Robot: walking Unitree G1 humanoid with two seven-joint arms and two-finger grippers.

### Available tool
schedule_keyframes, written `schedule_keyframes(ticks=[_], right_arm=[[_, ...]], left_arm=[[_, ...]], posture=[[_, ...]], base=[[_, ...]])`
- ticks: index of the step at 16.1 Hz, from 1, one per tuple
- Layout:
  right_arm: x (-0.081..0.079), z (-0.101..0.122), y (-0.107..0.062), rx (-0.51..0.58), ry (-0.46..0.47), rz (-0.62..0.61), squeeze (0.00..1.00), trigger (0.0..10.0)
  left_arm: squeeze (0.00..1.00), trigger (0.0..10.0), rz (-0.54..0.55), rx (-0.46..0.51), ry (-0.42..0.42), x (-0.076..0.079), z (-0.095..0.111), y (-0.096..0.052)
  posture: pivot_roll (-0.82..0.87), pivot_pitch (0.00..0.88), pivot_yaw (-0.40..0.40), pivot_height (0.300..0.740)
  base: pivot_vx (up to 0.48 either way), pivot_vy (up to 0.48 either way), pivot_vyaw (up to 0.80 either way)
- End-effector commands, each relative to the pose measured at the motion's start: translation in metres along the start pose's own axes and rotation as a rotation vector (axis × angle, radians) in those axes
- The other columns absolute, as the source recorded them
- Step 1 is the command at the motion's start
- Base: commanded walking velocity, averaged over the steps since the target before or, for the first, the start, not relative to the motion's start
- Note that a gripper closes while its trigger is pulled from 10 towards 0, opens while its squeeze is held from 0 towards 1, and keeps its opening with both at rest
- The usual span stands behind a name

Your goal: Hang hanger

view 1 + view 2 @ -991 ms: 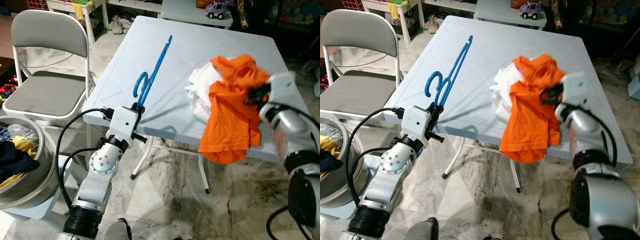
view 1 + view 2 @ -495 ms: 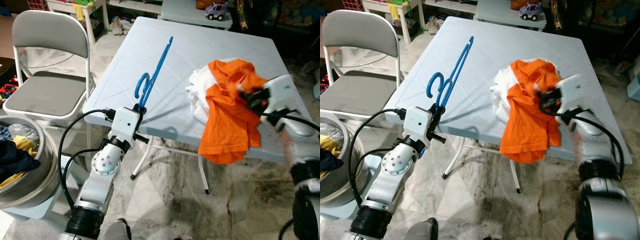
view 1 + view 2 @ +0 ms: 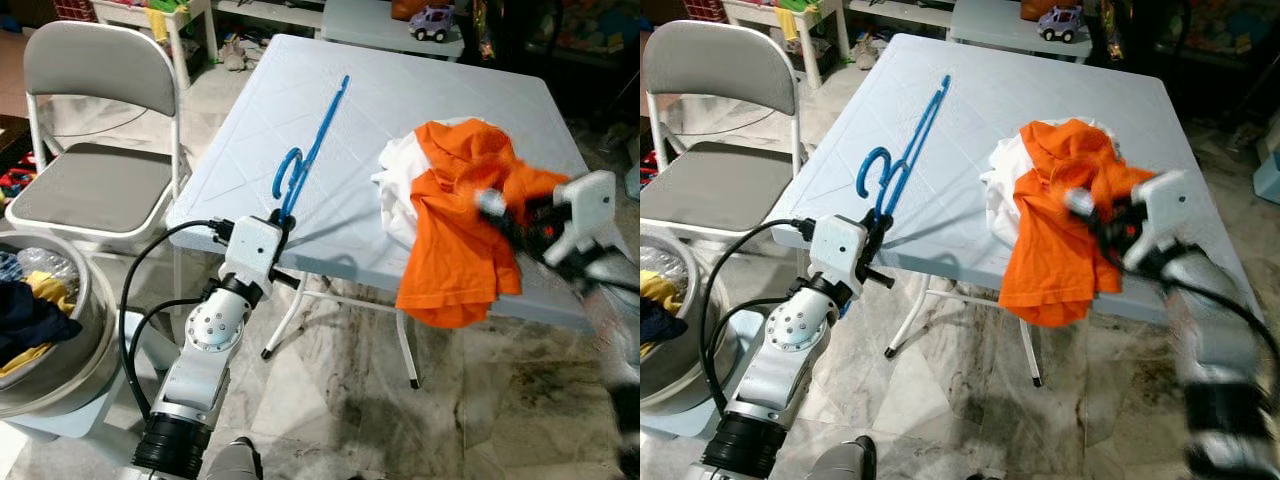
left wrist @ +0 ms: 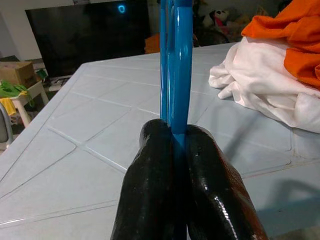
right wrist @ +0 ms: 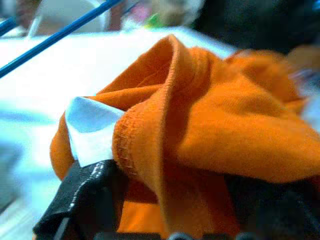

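Pinching the near end of the blue hanger (image 3: pixel 305 148), the left gripper (image 4: pixel 179 145) has its fingers closed tight at the front edge of the pale blue surface (image 3: pixel 400 90); the hanger stretches away from it across the top. The right gripper (image 5: pixel 165 200) is open at the orange shirt (image 3: pixel 465 215), which lies over a white cloth (image 3: pixel 400 185).
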State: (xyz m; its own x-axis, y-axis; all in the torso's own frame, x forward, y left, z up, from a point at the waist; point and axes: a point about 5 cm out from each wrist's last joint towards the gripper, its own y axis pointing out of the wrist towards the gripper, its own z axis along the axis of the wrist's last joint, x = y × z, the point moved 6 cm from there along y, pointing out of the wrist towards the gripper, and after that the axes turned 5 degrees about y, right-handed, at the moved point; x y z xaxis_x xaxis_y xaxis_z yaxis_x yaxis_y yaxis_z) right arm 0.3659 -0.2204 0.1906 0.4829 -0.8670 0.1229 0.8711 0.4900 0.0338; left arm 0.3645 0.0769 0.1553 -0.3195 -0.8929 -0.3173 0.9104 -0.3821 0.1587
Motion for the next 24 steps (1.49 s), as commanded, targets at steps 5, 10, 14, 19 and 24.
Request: schedule_keyframes(ticks=[5,10,14,19,24], right_arm=[[-0.032,-0.016,-0.017,-0.153,0.052,0.186,1.0,10.0],[-0.058,-0.038,-0.001,-0.213,0.116,0.254,1.0,10.0],[-0.079,-0.061,0.035,-0.263,0.129,0.235,1.0,10.0],[-0.087,-0.087,0.059,-0.357,0.162,0.197,1.0,10.0],[-0.014,-0.092,0.068,-0.381,0.049,-0.238,1.0,10.0]], left_arm=[[0.0,10.0,-0.043,-0.059,-0.013,0.011,-0.014,-0.002],[0.0,10.0,-0.046,-0.062,-0.01,0.009,-0.015,-0.003],[0.0,10.0,-0.041,-0.07,-0.003,0.008,-0.016,-0.004],[0.0,10.0,-0.033,-0.077,0.003,0.005,-0.017,-0.006],[0.0,10.0,-0.031,-0.081,0.007,0.005,-0.018,-0.007]], posture=[[0.26,0.134,-0.12,0.74],[0.26,0.142,-0.116,0.74],[0.28,0.148,-0.118,0.74],[0.29,0.156,-0.122,0.74],[0.3,0.156,-0.125,0.74]], base=[[0.0,0.0,0.0],[0.0,0.0,0.0],[0.0,0.0,0.0],[0.0,0.0,0.0],[0.0,0.0,0.0]])
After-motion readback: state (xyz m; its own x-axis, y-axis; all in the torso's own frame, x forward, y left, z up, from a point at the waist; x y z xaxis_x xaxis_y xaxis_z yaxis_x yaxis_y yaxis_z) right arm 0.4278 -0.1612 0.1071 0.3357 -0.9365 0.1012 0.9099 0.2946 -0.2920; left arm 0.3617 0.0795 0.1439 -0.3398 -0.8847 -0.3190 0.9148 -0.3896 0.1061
